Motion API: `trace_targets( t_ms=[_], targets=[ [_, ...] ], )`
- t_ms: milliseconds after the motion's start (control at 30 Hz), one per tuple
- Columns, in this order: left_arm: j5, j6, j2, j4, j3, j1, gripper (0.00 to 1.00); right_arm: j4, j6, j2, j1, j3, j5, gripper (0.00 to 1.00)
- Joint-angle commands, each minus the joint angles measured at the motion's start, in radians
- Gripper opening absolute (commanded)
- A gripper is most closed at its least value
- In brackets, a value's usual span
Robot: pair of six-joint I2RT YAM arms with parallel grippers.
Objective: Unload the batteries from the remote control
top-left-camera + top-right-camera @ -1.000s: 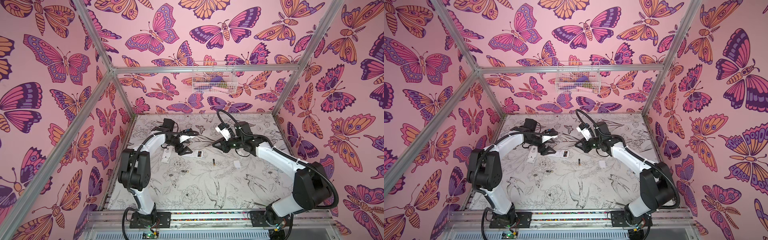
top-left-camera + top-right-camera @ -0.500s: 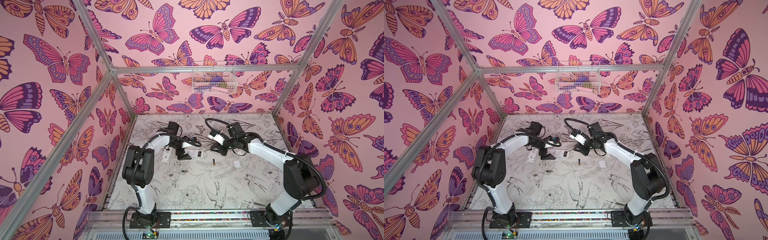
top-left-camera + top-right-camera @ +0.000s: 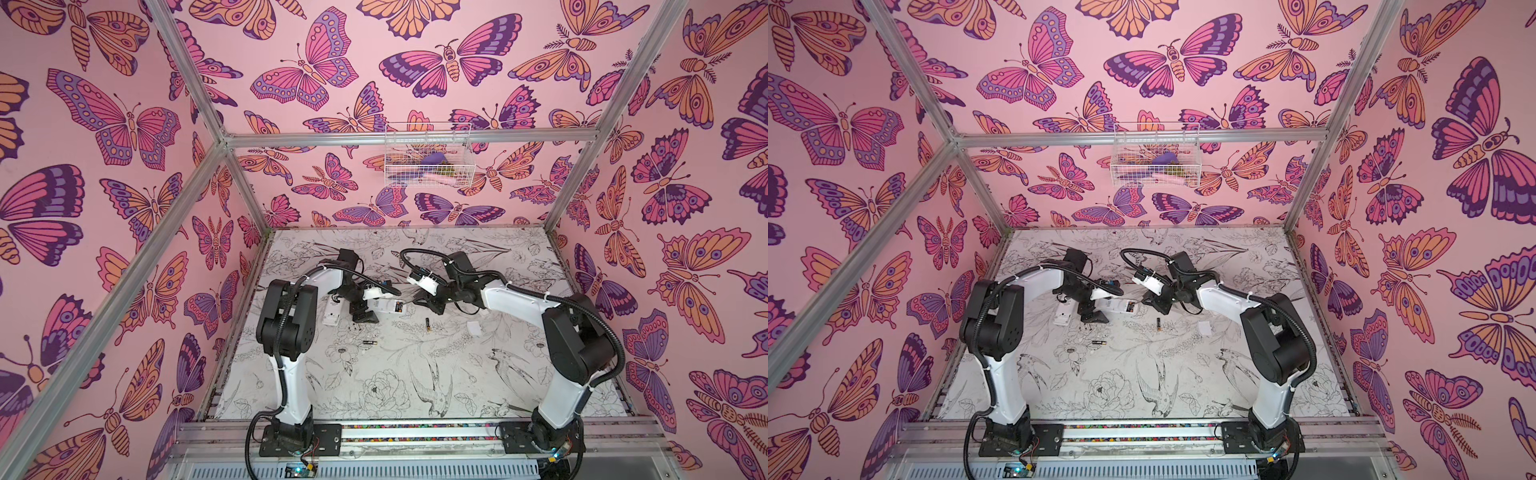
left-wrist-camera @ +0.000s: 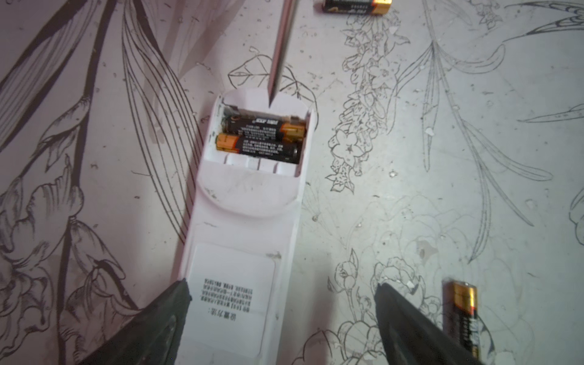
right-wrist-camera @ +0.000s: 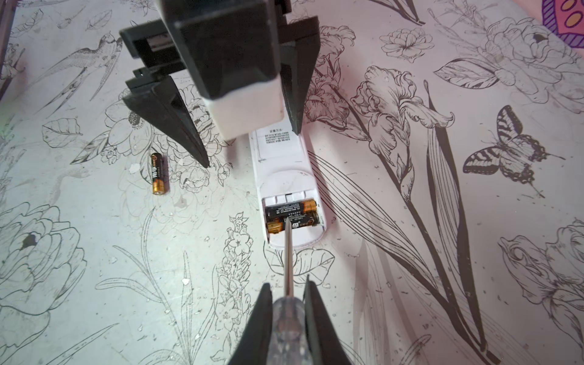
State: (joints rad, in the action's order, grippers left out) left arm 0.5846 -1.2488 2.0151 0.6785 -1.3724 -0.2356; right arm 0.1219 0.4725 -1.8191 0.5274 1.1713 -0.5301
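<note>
Two of the batteries [image 4: 259,136] lie side by side, gold ends opposed, in the open compartment of the white remote control [image 4: 246,221], which rests back-up on the desk [image 4: 474,158]; two loose batteries [image 3: 427,325] lie on the desk nearby, their wrapper print too fine to read. The remote's sticker [image 4: 230,300] carries Chinese print (headed 设置方法). The right pincer [image 5: 287,282] pinches a clear-handled screwdriver [image 5: 287,249] whose tip points at the compartment's end, and the left pincer [image 4: 282,289] is spread wide, straddling the sticker end.
</note>
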Motion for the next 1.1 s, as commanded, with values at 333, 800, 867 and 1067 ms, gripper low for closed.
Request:
trace_targets(
  t_ms=[333,800,867,1067],
  targets=[
    [0.085,-0.051,0.024,0.005,-0.031,0.028,0.95,-0.075,-0.057,-0.051,0.013,0.037,0.04,0.0],
    [0.09,-0.047,0.117,0.009,-0.061,0.004,0.84,-0.068,-0.061,-0.091,0.016,0.071,0.032,0.0],
    [0.083,-0.05,0.118,0.009,-0.059,-0.001,0.78,-0.058,-0.053,-0.095,0.017,0.074,0.032,0.0],
    [0.062,-0.058,0.117,0.007,-0.051,-0.014,0.58,-0.049,-0.039,-0.098,0.02,0.067,0.049,0.0]
  ],
)
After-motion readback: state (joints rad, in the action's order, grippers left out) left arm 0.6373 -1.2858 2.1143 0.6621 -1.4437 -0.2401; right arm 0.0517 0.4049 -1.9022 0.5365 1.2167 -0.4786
